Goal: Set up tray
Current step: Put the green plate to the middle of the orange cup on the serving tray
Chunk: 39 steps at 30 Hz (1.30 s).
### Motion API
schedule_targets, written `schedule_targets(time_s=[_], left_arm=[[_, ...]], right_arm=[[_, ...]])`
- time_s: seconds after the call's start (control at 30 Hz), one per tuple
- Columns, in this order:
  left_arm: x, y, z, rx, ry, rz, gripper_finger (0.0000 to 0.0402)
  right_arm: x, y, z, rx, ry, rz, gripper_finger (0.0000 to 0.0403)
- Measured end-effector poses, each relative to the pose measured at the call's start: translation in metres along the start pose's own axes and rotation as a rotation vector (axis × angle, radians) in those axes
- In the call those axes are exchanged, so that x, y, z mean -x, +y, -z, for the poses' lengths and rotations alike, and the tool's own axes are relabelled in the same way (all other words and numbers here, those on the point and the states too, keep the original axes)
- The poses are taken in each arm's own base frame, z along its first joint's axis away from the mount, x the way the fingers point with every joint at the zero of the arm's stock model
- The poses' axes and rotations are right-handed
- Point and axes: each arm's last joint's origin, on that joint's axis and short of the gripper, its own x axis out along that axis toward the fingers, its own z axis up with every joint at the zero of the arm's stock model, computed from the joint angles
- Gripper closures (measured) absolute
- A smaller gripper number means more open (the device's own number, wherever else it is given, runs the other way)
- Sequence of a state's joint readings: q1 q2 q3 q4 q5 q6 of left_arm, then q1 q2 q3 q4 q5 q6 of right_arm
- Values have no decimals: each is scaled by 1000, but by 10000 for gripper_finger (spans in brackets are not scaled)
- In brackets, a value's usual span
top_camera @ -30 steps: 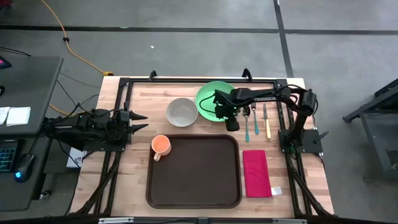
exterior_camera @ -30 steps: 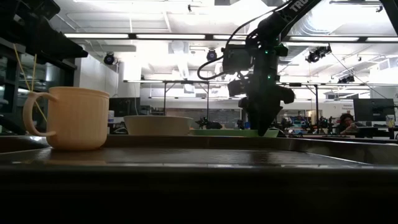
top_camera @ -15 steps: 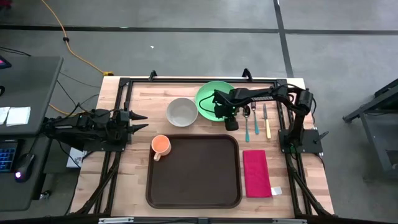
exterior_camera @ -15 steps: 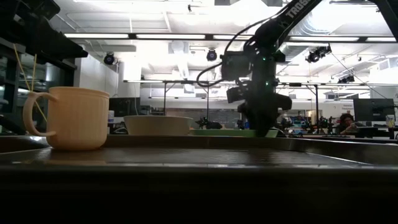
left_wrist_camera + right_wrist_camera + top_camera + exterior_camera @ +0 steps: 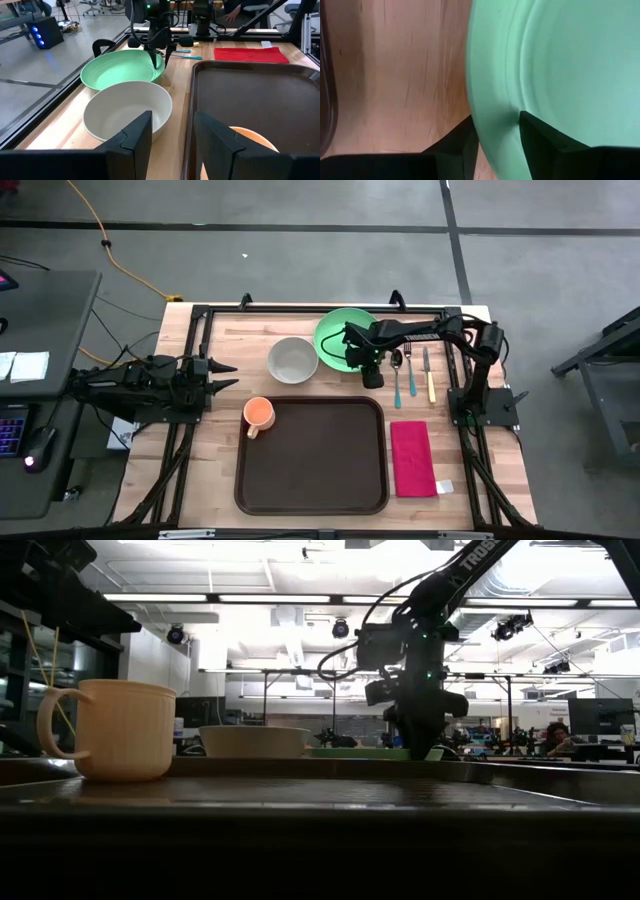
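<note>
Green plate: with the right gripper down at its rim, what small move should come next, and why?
Probably finish closing the right gripper on the rim of the green plate. In the right wrist view one finger sits over the plate and the other outside it above the wood, so the rim is already straddled. The tray holds only the orange mug, and the left gripper waits open at the table's left.

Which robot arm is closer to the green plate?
The right one. Its pincer straddles the green plate's rim, one finger inside and one outside. The left pincer waits at the table's left edge, with the white bowl between it and the plate.
</note>
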<state>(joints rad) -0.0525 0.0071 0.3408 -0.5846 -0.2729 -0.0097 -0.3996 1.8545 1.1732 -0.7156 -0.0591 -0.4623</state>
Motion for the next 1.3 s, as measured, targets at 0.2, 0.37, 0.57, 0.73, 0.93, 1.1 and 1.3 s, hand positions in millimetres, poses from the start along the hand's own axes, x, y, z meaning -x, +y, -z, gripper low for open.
schedule_targets(time_s=[0.2,0.37,0.57,0.73,0.93,1.1,1.3], left_arm=[[0,0,0,0,0,0,222],[0,0,0,0,0,0,222],[0,0,0,0,0,0,222],[0,0,0,0,0,0,222],[0,0,0,0,0,0,222],[0,0,0,0,0,0,222],[0,0,0,0,0,0,222]], right_arm=[[0,0,0,1,-2,1,320],[0,0,0,-7,-3,3,339],[0,0,0,-12,-3,5,349],[1,0,-1,-12,-3,8,366],[1,0,-1,-11,-4,10,390],[1,0,-1,-11,-2,11,391],[1,0,0,-12,0,11,391]])
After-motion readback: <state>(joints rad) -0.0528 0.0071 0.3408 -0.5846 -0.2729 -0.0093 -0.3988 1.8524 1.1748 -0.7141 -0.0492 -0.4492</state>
